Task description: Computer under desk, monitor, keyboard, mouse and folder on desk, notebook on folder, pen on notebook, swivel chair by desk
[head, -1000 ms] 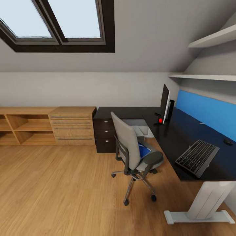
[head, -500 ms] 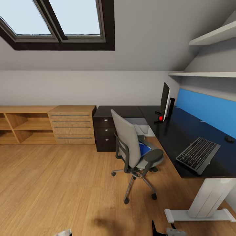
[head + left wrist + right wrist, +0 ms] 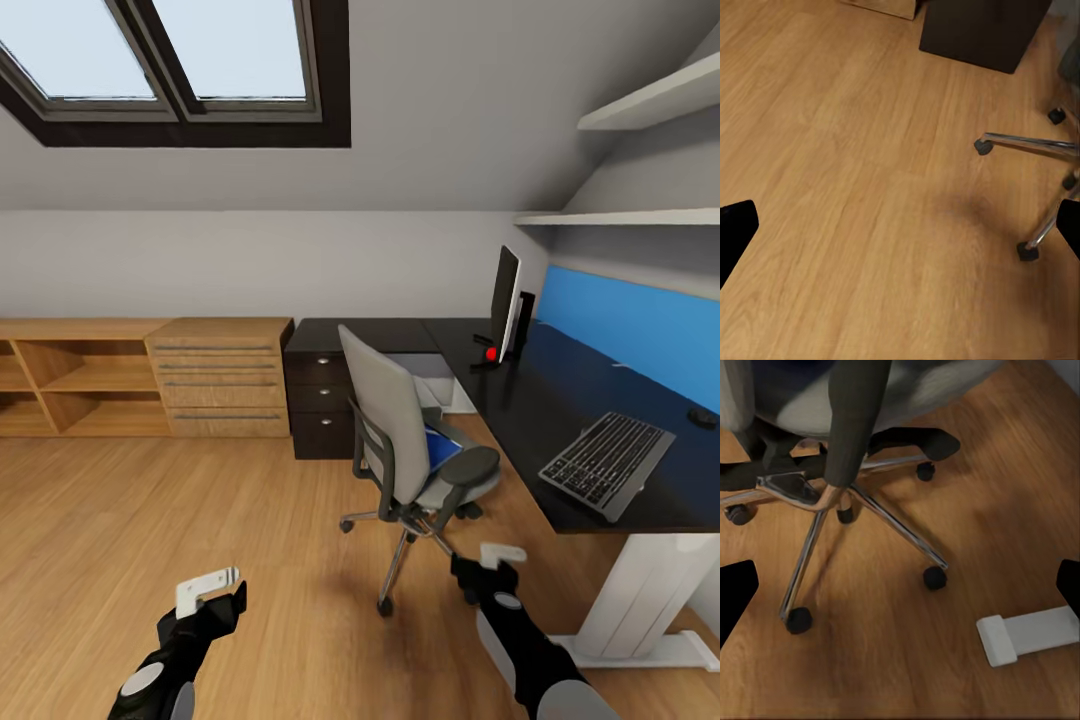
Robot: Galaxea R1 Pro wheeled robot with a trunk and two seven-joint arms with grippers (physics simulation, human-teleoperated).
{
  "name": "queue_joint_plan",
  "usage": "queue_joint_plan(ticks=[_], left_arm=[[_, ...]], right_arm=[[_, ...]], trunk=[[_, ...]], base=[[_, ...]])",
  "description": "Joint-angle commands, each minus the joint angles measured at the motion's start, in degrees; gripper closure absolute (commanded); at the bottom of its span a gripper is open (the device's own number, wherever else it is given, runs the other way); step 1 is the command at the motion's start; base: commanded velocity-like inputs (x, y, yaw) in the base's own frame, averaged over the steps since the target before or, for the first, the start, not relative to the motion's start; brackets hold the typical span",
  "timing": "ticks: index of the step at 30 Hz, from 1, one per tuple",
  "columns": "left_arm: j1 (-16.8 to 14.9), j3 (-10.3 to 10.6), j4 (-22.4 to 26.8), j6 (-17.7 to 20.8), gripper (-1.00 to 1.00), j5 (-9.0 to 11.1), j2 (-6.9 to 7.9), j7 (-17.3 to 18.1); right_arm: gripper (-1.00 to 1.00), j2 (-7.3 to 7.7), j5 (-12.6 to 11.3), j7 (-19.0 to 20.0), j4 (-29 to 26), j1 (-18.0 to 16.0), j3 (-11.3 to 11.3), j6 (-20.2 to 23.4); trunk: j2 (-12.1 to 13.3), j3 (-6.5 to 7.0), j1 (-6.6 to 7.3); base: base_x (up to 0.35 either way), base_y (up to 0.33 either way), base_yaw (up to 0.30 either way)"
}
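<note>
The flat blue rectangular folder [image 3: 440,458] lies on the seat of the grey swivel chair [image 3: 405,450], ahead of and above both grippers, well apart from either. The right gripper [image 3: 487,572] hangs nearer, just short of the chair's chrome base [image 3: 817,499]; the left gripper [image 3: 212,597] is farther off. Both have their jaws spread and hold nothing.

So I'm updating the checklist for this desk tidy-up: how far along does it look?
Done: monitor, keyboard and mouse sit on the desk. In hand: nothing; the left claw and right claw are open over the floor near the swivel chair. Left: the blue folder lies on the seat; notebook and pen stacking and chair positioning remain.
</note>
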State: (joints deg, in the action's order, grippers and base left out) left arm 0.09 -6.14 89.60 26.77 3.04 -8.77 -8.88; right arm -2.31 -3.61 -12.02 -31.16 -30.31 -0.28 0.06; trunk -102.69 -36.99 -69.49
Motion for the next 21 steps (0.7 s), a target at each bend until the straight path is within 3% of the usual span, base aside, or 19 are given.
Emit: queue_joint_plan(ticks=[1, 9, 15, 17, 18, 21], left_arm=[[0.0, 0.24, 0.4, 0.46, -1.0, 0.32, -0.08, -0.24], [-0.09, 1.09, 0.53, 1.11, -1.0, 0.36, 0.01, -0.26], [-0.07, 1.27, 0.76, 0.89, -1.0, 0.29, -0.07, -0.38], [0.0, 1.97, 0.87, 0.49, -1.0, 0.25, -0.17, -0.41], [0.79, 5.2, 0.98, -0.19, -1.0, 0.14, -0.08, -0.9], [1.01, 5.84, 0.97, -0.28, -1.0, 0.13, -0.03, -3.0]], right_arm=[[-1.0, -0.03, -0.39, -0.17, 0.14, -0.38, -0.07, 0.29], [-1.0, -0.2, -0.42, -0.34, 4.51, -1.7, 0.06, -4.37], [-1.0, -0.66, -0.37, -0.11, 4.91, -1.7, 0.07, -5.26], [-1.0, -0.67, -0.38, -0.11, 4.86, -1.71, 0.04, -5.46], [-1.0, -0.63, -0.43, -0.25, 4.72, -1.69, -0.01, -8.4], [-1.0, -0.58, -0.37, -0.28, 4.43, -1.69, -0.06, -9.21]], trunk=[[-0.44, -0.23, -0.22], [-3.65, -1.67, -1.98], [-6.05, -2.74, -3.3], [-6.86, -3.1, -3.74], [-7.26, -3.28, -3.96], [-8.46, -3.82, -4.62]], base=[[0.0, 0.0, 0.0], [0.0, 0.0, 0.0], [0.0, 0.0, 0.0], [0.0, 0.0, 0.0], [0.0, 0.0, 0.0], [0.0, 0.0, 0.0]])
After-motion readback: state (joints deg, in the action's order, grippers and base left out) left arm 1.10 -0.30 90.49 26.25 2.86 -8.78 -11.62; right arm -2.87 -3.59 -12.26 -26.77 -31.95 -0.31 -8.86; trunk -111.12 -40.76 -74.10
